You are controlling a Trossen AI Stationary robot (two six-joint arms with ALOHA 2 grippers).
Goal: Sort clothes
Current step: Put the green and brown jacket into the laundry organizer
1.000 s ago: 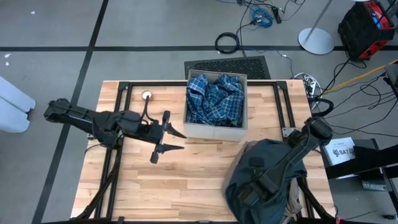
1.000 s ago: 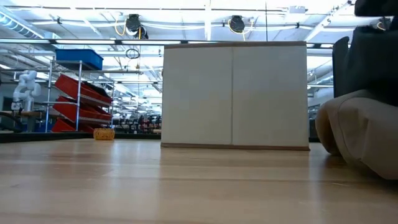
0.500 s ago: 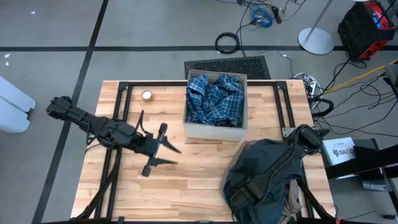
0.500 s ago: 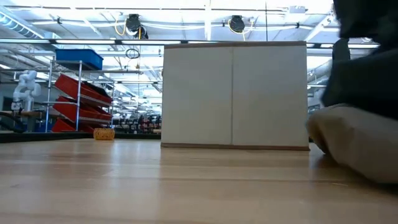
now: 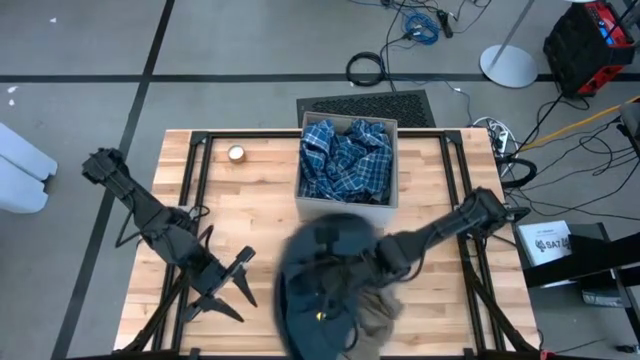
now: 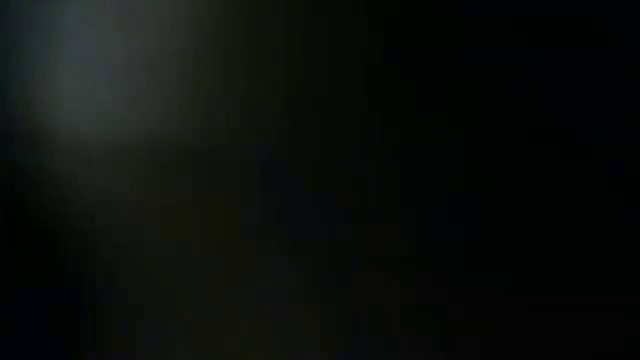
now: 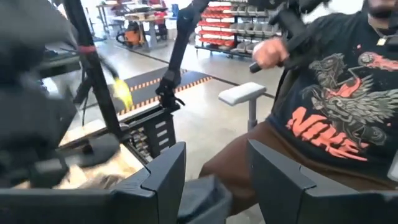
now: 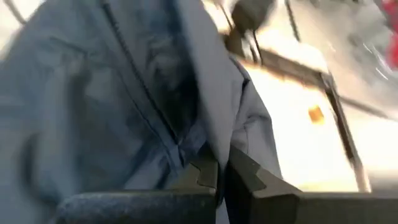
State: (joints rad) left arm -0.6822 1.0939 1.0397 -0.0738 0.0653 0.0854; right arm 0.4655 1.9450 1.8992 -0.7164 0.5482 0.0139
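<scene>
Transfer step in hand: dark grey-green garment [image 5: 322, 275] is clamped in the right gripper [image 8: 219, 169] fingers, hanging over mid-counter [image 5: 250, 190]. Left gripper [image 5: 226, 288] is moving, fingers apart. Next: a destination beside the plaid-filled box [image 5: 345, 208] is called for.

text: "NIKE" | colour: orange-red | on: person's dark T-shirt [image 7: 339, 93] | other readable text: "SA7" on the white box at the right

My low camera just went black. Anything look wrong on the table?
No damage shows. The right gripper, shut on the dark grey-green garment, holds it at the table's front middle, and the low view shows only darkness; probably the cloth covers it. The plaid garment sits in the fabric box.
</scene>
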